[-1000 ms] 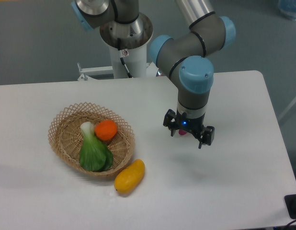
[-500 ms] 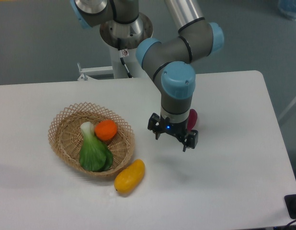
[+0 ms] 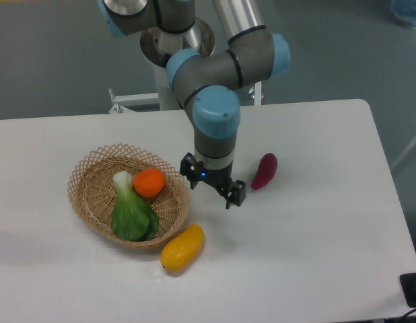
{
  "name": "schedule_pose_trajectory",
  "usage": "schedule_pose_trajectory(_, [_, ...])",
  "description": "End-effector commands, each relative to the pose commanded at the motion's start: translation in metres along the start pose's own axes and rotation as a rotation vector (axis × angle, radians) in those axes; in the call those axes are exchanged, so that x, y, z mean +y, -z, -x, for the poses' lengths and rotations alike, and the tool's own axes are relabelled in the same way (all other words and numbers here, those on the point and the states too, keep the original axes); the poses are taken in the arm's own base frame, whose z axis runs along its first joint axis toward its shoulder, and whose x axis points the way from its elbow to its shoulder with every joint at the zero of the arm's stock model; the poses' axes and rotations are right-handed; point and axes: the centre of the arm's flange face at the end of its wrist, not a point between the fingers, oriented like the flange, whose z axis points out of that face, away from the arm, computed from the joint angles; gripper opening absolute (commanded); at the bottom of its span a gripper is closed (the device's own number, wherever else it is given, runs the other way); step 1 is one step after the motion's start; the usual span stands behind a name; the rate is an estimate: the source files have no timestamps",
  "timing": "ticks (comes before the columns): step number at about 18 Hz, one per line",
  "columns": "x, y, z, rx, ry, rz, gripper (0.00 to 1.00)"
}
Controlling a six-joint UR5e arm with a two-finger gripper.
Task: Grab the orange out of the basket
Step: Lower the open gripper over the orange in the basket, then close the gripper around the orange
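The orange (image 3: 149, 182) is a small round orange-red fruit lying inside the basket (image 3: 87, 196), a shallow tan wicker bowl at the left of the table. It rests against a green bok choy (image 3: 130, 213). My gripper (image 3: 212, 188) hangs just right of the basket's rim, its two fingers spread open with nothing between them. The orange is about a hand's width to the gripper's left.
A yellow-orange mango (image 3: 182, 247) lies on the table just outside the basket's front right edge. A dark purple vegetable (image 3: 264, 171) lies to the gripper's right. The arm's base column (image 3: 176, 67) stands behind the table.
The arm has swung left across the table, bringing the gripper from the middle right to the basket's rim. The purple vegetable it hid now shows. The fruit has not moved.
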Motion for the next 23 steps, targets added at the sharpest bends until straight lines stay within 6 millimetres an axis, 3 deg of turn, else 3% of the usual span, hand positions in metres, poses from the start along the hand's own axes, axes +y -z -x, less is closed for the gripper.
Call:
schedule_pose_trajectory(8, [-0.011,-0.033,-0.076,0.062,-0.1,0.05,1.0])
schedule_pose_trajectory(14, [-0.02,-0.041,-0.099,0.08,-0.147,0.065,1.0])
schedule_pose_trajectory(23, [-0.024,-0.059,-0.107,0.091,-0.168,0.112,1.0])
